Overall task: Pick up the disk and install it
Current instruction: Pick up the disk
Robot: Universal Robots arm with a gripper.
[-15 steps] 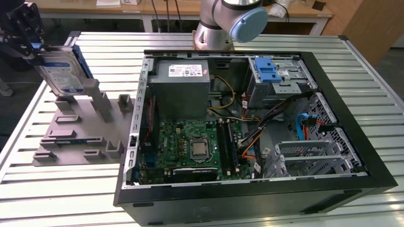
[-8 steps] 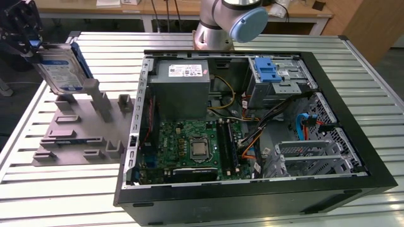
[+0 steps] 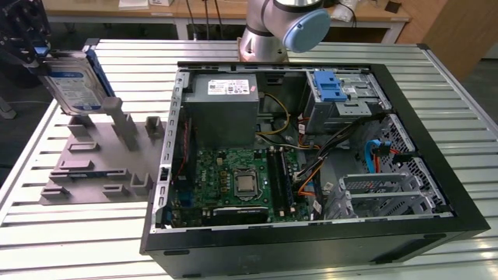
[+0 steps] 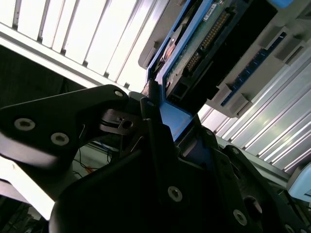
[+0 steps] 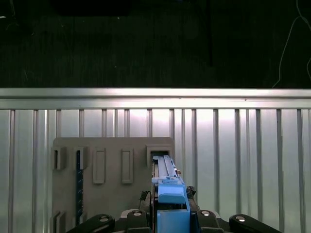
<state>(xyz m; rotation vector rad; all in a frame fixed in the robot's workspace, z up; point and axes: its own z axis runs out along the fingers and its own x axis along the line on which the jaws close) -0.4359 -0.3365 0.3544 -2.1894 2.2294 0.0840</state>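
Gripper (image 3: 35, 55) clamped on the blue carrier of the disk (image 3: 76, 87), which I see standing on edge over the grey fixture plate (image 3: 93, 169), at ten o'clock from the open computer case (image 3: 311, 244).

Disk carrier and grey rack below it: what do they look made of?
The blue carrier framing the flat silver disk looks like moulded plastic: even colour, matte, soft-edged. The disk's casing seems bare metal, dull silver. The grey slotted rack is probably matte plastic, uniformly dull with no glint.
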